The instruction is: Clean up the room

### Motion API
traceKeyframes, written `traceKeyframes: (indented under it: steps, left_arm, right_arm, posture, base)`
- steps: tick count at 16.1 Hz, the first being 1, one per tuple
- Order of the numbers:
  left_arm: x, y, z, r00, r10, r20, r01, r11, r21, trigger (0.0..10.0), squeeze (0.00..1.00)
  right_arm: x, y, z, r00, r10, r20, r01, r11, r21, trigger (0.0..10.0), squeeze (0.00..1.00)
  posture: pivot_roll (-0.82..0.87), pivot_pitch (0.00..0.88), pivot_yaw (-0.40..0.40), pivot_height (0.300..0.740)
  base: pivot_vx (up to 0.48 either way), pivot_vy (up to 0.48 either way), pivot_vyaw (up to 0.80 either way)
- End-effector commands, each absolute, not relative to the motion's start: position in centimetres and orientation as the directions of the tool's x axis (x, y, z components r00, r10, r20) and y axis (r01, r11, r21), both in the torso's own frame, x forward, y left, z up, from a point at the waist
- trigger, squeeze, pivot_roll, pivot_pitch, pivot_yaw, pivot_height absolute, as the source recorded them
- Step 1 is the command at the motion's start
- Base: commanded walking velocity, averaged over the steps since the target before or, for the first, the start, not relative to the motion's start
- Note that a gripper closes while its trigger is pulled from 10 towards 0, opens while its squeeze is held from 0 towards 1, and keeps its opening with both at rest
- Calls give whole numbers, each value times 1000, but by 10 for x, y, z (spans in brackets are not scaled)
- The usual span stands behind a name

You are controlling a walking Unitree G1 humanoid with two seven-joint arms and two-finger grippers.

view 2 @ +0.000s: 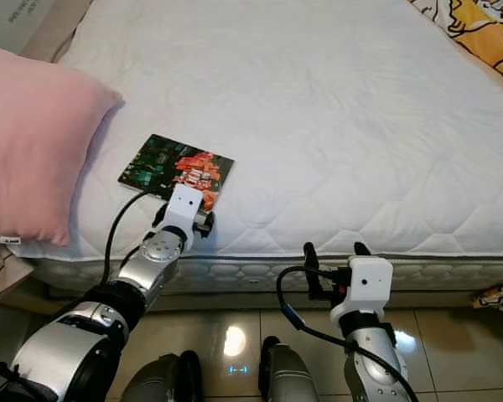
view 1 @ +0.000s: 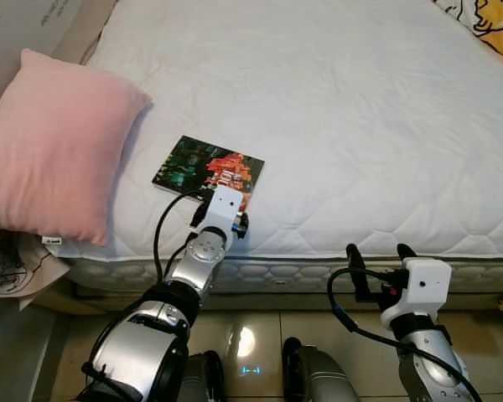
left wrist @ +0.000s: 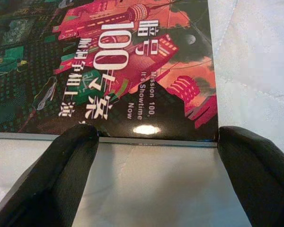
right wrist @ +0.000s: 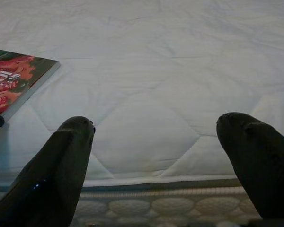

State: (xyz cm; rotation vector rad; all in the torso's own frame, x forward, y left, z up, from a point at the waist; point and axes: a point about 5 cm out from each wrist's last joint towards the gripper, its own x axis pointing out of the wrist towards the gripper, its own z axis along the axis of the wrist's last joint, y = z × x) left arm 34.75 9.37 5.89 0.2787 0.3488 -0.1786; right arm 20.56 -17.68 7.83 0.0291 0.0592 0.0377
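You're at the pick-up step: left gripper (left wrist: 151, 142) spread at the near edge of the book (view 1: 208, 166) on the mattress (view 1: 360, 109), right gripper (right wrist: 156, 137) spread, idle; next, probably close squarely.

2 head eyes downward over bed (view 1: 335, 100); wrist views near book (left wrist: 109, 71).

You have the book (view 1: 208, 168) lying flat on the mattress (view 1: 344, 109) near its front edge, with the pillow (view 1: 50, 146) to its left at the mattress's left side. Your left gripper (left wrist: 156, 142) sits at the book's near edge, fingers spread across only part of it, while your right gripper (view 1: 382, 251) hangs to the right, in front of the mattress edge, over the floor (view 1: 260, 335).
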Motion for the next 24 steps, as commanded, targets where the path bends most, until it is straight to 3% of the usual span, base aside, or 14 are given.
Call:
traceKeyframes:
  steps: [1,8,13,16,24]
  left_arm:
    - [342,96,50,909,-113,-401,226,942,248,10000,0]
    - [335,100,36,857,-102,-505,229,953,197,10000,0]
    - [336,70,44,848,-220,-483,310,944,114,10000,0]
    - [335,34,58,837,-364,-408,420,906,53,10000,0]
    - [333,8,69,815,-458,-356,496,868,18,10000,0]
  right_arm:
    - [201,-180,73,996,33,-82,-32,999,21,10000,165]
    - [203,-180,71,995,40,-90,-39,999,15,10000,161]
    - [204,-179,72,995,42,-89,-41,999,13,10000,161]
    - [204,-181,72,996,32,-85,-32,999,9,10000,165]
    - [204,-182,72,996,18,-83,-18,1000,5,10000,161]
  posture:
    - [-178,174,19,736]
    - [-175,176,17,736]
    - [-184,181,18,736]
    - [-194,179,25,736]
    - [-201,178,35,736]
  base:
    - [0,0,0]
    - [0,0,0]
    - [0,0,0]
    - [0,0,0]
    - [0,0,0]
